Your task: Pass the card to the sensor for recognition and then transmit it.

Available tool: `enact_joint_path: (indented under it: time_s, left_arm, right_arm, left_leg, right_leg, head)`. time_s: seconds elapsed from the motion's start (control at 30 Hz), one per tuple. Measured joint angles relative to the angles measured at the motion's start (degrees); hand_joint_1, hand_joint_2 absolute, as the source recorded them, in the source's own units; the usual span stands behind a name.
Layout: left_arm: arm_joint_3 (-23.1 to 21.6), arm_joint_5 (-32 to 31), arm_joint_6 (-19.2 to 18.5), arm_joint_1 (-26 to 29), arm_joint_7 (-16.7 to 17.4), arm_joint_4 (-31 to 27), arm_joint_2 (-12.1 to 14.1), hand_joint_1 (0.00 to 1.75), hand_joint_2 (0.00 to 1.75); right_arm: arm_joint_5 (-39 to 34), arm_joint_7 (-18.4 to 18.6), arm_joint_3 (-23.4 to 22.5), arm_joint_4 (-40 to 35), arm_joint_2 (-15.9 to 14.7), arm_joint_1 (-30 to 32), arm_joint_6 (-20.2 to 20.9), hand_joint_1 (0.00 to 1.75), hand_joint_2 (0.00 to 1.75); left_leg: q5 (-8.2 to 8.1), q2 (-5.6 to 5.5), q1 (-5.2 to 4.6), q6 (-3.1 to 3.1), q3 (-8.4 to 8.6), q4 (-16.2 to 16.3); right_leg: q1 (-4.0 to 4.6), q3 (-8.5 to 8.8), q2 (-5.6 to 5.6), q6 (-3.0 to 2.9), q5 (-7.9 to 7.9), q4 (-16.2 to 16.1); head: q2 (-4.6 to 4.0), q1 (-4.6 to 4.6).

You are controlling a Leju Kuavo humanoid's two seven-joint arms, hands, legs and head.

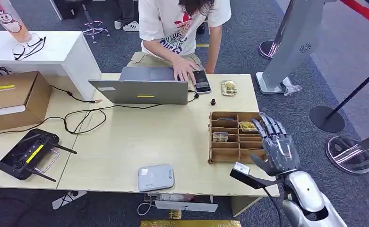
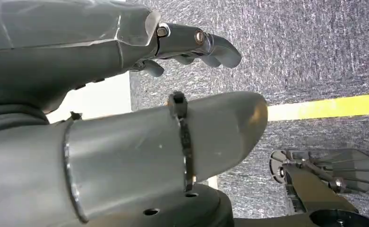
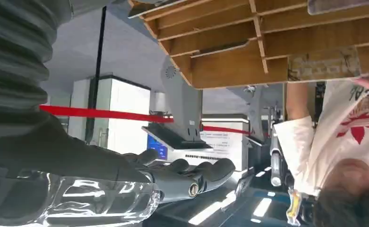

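The right hand [image 1: 278, 149], released with fingers extended, hovers at the wooden card tray [image 1: 229, 156], empty.

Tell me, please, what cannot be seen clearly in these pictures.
- Cards in the wooden organizer: too small in the head view to read.
- Part of the organizer: hidden behind the right hand.
- Grey sensor: its markings are too small.
- Left hand: out of the head view.
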Motion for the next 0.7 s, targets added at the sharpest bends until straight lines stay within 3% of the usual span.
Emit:
enact_joint_path:
  time_s: [0.33,0.7]
  left_arm:
    - [-0.11,-0.2,-0.39,-0.04,0.44,0.0,0.0,0.0,0.0]
    - [-0.13,0.2,-0.39,-0.03,0.44,0.0,0.09,0.0,0.0]
  right_arm:
    - [-1.31,2.84,-0.11,-0.59,-1.73,1.09,3.76,0.0,1.75]
    - [-2.89,2.93,-1.09,0.42,-3.3,0.9,5.84,0.02,1.75]
  left_leg:
    - [0.0,0.0,0.0,0.0,0.0,0.0]
    - [-0.01,0.0,0.0,0.01,-0.01,0.0]
  right_leg:
    - [0.0,-0.01,0.01,0.0,0.0,0.0]
    - [0.0,0.0,0.0,0.0,0.0,0.0]
  head:
    - [0.0,0.02]
    - [0.0,0.0]
